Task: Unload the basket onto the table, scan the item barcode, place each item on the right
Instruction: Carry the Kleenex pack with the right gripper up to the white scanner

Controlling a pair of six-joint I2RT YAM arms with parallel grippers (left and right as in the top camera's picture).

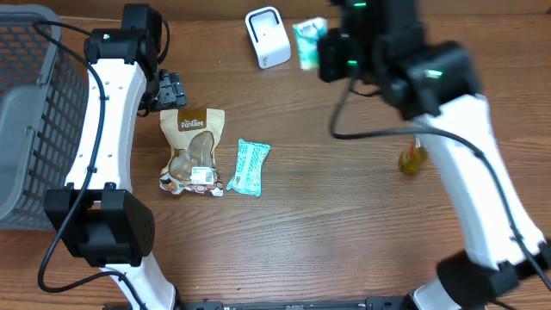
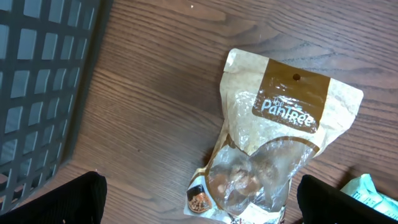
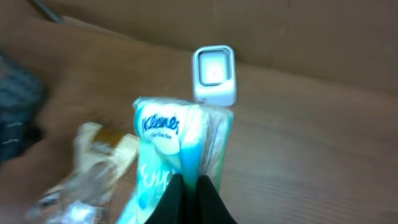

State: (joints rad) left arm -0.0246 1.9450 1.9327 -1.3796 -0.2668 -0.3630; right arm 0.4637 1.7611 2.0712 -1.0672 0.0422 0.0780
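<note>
Right end effector (image 3: 189,186) is clamped on a Kleenex tissue pack (image 3: 180,149), which is held above the desk (image 1: 344,232) just beside the white scanner (image 3: 214,73); left end effector (image 1: 170,89) is spread wide and empty near the top edge of a brown snack pouch (image 1: 194,151). Presentation to the scanner is judged under way, though a registered read cannot be confirmed, and the pouch, a teal packet (image 1: 249,167) and a small yellow item (image 1: 412,160) are judged not yet scanned. Wood-grain desk is flanked on one side by a grey basket (image 1: 26,103); of the room only a blurred brown backdrop is shown.
</note>
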